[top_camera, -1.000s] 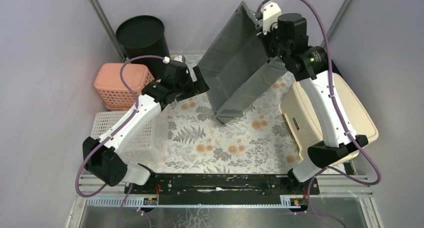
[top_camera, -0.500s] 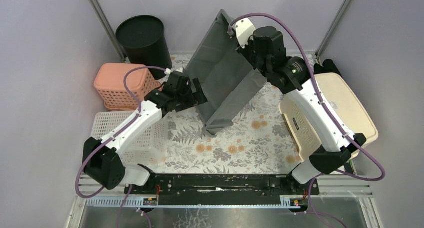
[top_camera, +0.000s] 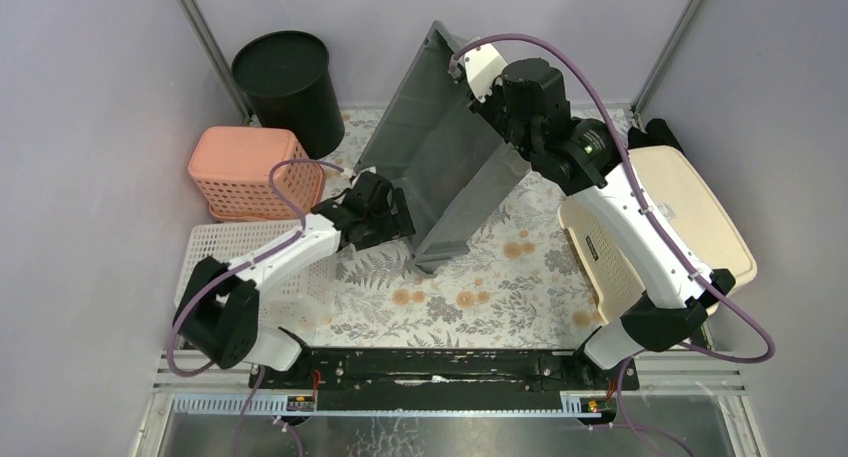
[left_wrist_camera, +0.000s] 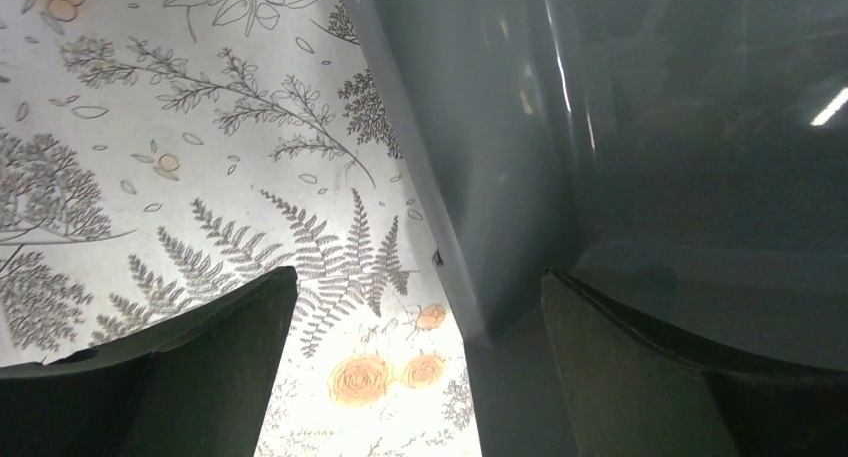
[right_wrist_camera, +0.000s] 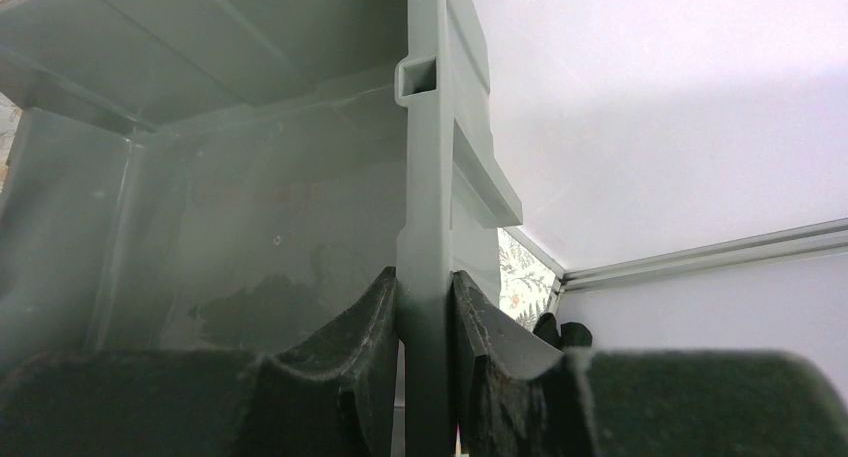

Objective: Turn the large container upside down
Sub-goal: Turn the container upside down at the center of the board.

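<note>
Floral mat is spread under both grippers. Large grey container is propped steeply tilted, with its low end set on the mat and its high end raised. Its upper rim is clamped between the fingers of the right gripper, which press on it from both sides. Plain grey inner walls and floor are shown in the right wrist view. Cream bin is placed right of that gripper, under its arm, closed face up and inside hidden. White lattice basket is set under the left gripper's arm, lattice face up, with its inside hidden. Pink basket is placed to that gripper's left, solid face up and contents hidden. Black bucket is placed beyond the pink basket; what is inside cannot be told. Left gripper's jaws are spread wide, just beside the container's low corner.
</note>
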Tool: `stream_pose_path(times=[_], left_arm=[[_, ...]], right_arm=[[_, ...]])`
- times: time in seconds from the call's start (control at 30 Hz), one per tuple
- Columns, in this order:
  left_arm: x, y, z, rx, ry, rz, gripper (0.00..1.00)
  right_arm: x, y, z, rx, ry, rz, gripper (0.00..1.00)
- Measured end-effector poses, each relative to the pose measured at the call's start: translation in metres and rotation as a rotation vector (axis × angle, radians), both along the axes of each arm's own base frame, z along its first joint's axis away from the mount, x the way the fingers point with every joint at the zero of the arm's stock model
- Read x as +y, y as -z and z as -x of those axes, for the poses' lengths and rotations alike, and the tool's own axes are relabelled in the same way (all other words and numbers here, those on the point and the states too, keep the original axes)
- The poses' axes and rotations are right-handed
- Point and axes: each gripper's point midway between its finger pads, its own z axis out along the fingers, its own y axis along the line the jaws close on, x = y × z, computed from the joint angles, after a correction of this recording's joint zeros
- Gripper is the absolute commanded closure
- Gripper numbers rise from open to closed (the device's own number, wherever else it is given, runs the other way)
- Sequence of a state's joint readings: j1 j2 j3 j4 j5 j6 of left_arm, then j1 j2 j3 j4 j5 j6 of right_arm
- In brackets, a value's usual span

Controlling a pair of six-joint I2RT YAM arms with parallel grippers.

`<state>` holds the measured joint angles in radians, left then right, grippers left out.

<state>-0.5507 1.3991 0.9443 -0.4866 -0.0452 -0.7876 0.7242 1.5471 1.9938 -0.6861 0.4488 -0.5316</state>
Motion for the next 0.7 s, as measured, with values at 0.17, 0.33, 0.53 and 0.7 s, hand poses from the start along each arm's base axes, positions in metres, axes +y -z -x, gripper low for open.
stream_pose_path(times=[0.17, 0.33, 0.53, 0.7], left_arm=[[-0.007, 0.029, -0.011, 0.032, -0.005, -0.028, 0.32], [-0.022, 0.055, -0.024, 0.061, 0.004, -0.024, 0.45], [-0.049, 0.057, -0.048, 0.050, 0.032, -0.009, 0.45], [-0.084, 0.057, -0.072, 0.036, 0.073, 0.026, 0.45]], right_arm=[[0.006, -0.005, 0.009, -0.012, -0.029, 0.007, 1.00], [0.011, -0.009, 0.019, -0.026, -0.058, 0.020, 1.00], [0.002, -0.013, 0.029, -0.056, -0.030, 0.055, 1.00], [-0.009, -0.022, 0.038, -0.103, 0.017, 0.089, 1.00]])
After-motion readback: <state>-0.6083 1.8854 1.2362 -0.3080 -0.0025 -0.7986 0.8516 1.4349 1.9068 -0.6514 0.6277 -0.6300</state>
